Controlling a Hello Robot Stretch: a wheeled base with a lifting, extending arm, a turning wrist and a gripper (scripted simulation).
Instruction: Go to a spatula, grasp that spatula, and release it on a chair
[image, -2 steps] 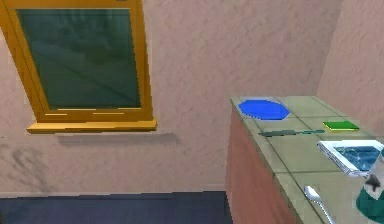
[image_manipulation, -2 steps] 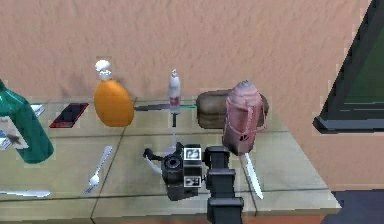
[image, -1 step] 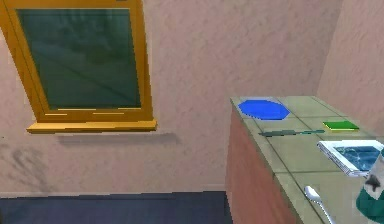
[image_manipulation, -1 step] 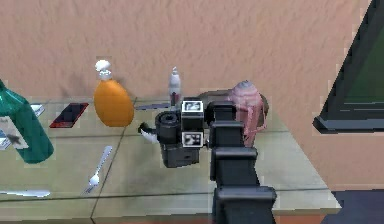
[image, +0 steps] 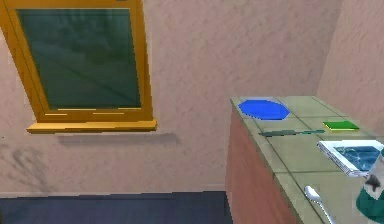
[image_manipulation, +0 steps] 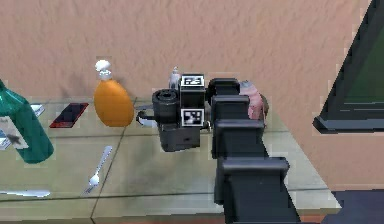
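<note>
A thin white long-handled utensil (image_manipulation: 100, 168) lies on the tiled counter (image_manipulation: 150, 185); its shape is too small to name surely. A similar white utensil (image: 316, 203) lies near the counter's front in the forward view. My arm rises from the bottom edge, and the gripper (image_manipulation: 145, 118) sits above the counter beside an orange bottle (image_manipulation: 113, 101). The utensil lies lower left of the gripper. I cannot tell whether the gripper holds anything.
On the counter stand a green bottle (image_manipulation: 26, 128), a dark flat phone-like thing (image_manipulation: 68, 115) and a pinkish object (image_manipulation: 256, 101) behind the arm. The forward view has a blue plate (image: 264, 109), a green sponge (image: 341, 125), a white-framed tablet (image: 352, 153) and an orange-framed window (image: 80, 62).
</note>
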